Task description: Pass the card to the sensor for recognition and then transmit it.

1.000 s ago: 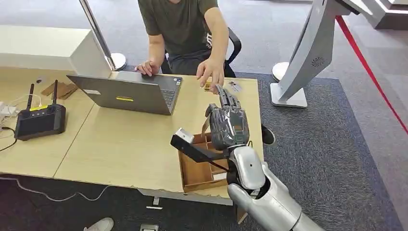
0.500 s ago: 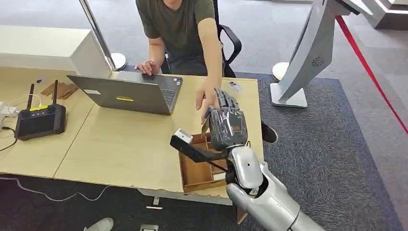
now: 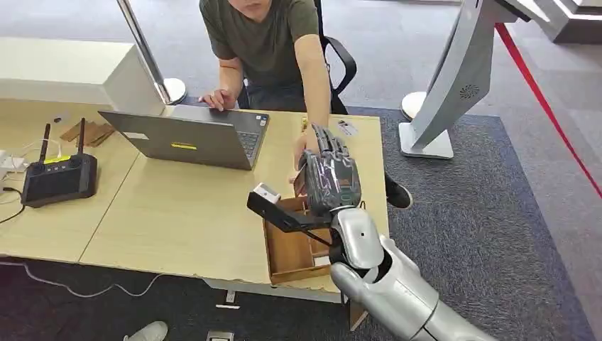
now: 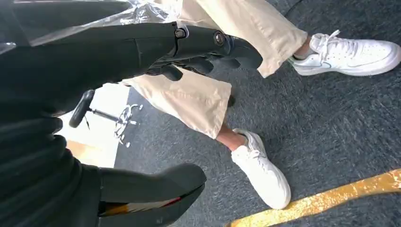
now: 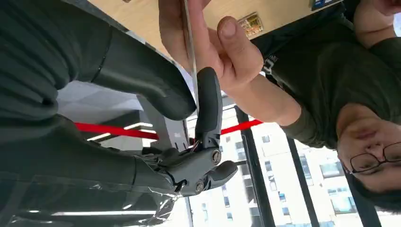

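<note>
My right hand is raised over the far end of the wooden tray, thumb and a finger pinching the card, seen edge-on in the wrist view. The person's hand has come from the small items beside the laptop a second ago and now grips the same card. My read: handover is under way, next move is letting go. I can't spot the sensor. The tray is at the near table edge, compartments look mostly bare; a pale object at the near end, too small to tell. My left hand hangs over the carpet, fingers open, holding nothing.
</note>
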Controlling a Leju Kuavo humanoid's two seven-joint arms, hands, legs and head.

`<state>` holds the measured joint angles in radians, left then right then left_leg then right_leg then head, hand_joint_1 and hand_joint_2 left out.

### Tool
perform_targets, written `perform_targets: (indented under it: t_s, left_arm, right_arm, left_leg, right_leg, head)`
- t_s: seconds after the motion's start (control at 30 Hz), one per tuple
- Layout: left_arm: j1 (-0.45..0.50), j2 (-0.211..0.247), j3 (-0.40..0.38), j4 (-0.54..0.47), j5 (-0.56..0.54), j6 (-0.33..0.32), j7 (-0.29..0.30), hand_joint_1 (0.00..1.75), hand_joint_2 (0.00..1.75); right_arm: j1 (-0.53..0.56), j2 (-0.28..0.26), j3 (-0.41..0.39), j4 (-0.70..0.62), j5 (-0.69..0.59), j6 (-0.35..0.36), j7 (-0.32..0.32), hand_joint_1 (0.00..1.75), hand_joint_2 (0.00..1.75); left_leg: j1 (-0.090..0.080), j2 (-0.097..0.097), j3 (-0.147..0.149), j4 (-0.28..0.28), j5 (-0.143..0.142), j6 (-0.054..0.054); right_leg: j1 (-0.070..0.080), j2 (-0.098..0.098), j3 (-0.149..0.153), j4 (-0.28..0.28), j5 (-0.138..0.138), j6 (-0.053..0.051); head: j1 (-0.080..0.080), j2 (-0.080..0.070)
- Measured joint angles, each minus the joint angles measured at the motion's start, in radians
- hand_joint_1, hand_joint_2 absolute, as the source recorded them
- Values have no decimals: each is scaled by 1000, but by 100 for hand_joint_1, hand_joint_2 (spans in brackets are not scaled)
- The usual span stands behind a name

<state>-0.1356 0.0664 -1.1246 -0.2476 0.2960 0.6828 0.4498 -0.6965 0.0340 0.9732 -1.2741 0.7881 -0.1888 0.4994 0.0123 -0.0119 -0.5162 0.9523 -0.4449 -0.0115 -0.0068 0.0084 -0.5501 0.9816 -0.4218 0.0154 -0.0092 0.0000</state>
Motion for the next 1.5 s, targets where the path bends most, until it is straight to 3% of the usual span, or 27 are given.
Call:
perform_targets:
  t_s: [0.1,0.13,0.2,1.1,1.3,1.43,1.5]
  left_arm:
    - [0,0,0,0,2,0,1,0,175]
    - [0,0,0,0,4,0,1,0,175]
    - [0,0,0,0,7,0,1,0,175]
    - [7,0,0,0,15,0,-2,0,175]
    - [14,0,0,0,14,9,-1,0,175]
    - [27,0,10,8,3,17,-18,0,175]
    - [35,0,22,10,-2,17,-9,0,175]
  right_arm:
    - [-5,8,8,8,-5,-2,0,175,175]
    - [-6,10,10,11,-6,-2,0,154,175]
    - [-8,16,16,16,-7,-4,-1,0,175]
    - [-14,27,43,54,-25,-47,-6,0,175]
    - [14,-3,-1,54,-202,-232,-82,0,175]
    - [91,-96,-89,47,-256,-457,-81,0,175]
    - [157,-153,-164,46,-367,-500,-114,0,175]
  left_leg:
    - [0,0,0,0,0,0]
    - [0,0,0,0,0,0]
    - [0,0,0,0,0,0]
    - [0,0,0,0,0,0]
    - [0,0,1,0,0,0]
    - [0,0,2,0,0,1]
    - [0,-2,3,0,-1,2]
  right_leg:
    - [0,0,0,0,0,0]
    - [0,0,0,0,0,0]
    - [0,0,0,0,0,0]
    - [0,0,0,0,0,0]
    - [0,0,0,-1,0,0]
    - [0,-1,2,-4,0,0]
    - [0,-1,3,-5,0,1]
  head:
    - [0,0]
    - [0,0]
    - [0,0]
    - [0,0]
    - [0,0]
    - [0,0]
    - [0,0]
